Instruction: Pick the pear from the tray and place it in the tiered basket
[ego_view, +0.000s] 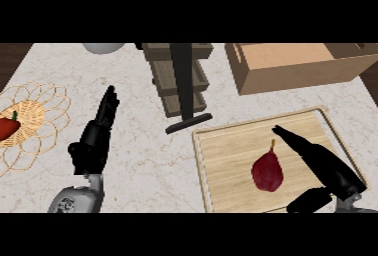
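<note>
While the dark red pear (267, 171) lies on the tray (221, 150), the open right hand (317, 160) beside it should curl around its middle; the left hand (96, 135) rests open.

- At the counter's (148, 165) far right we see an open cardboard box (295, 67), its inside brown.
- On the left edge we find a round woven wicker mat (33, 125) with a looped border, cut off by the view's side.
- On that mat lies a red pepper (6, 128) with a green stem, only partly in view.
- At the top edge, left of centre, we make out part of a pale grey rounded object (103, 47); we cannot tell what it is.
- The counter itself is pale speckled marble, with dark wood showing at the top left corner.
</note>
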